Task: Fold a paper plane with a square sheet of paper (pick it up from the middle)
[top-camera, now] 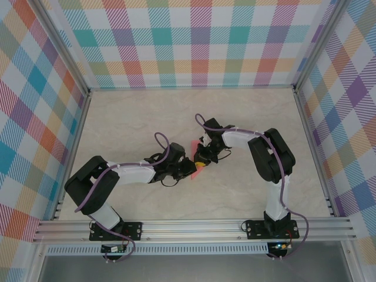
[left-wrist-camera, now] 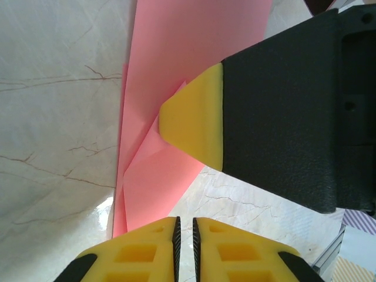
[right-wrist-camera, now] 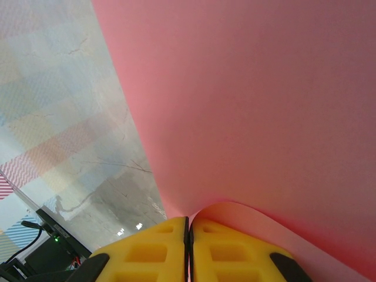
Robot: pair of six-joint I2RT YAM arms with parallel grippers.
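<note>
Nearest thing in the left wrist view was the left gripper itself. Its yellow fingers were pulled almost together with just a sliver of gap, and I couldn't see anything caught in there. Right above those tips lay the square sheet of paper, salmon pink and already creased into a long narrow shape with a pointed flap folded in around the middle. It sat flat on the pale marbled table. Its near end either touched that gripper's left-side finger or tucked under it, couldn't say which.

The bit that mattered: the paper's long axis ran straight away from the left gripper, so that one was lined up end-on at the near tip. The right gripper came in across that axis from the side, jaws closed, yellow nose planted on the folded flap about halfway along. In its own wrist view the right gripper was shut tight, with pink paper curling up right at the tips. Whether a layer was actually pinched between them, no idea.

From the top camera the two met mid-table with the paper between them, left arm reaching in from the left, right arm from the right.

My guess is the right one was pinning the fold, so any pressing or sliding from the left would have to run lengthwise along the crease. Neither arm was really nearer, both were on it.
</note>
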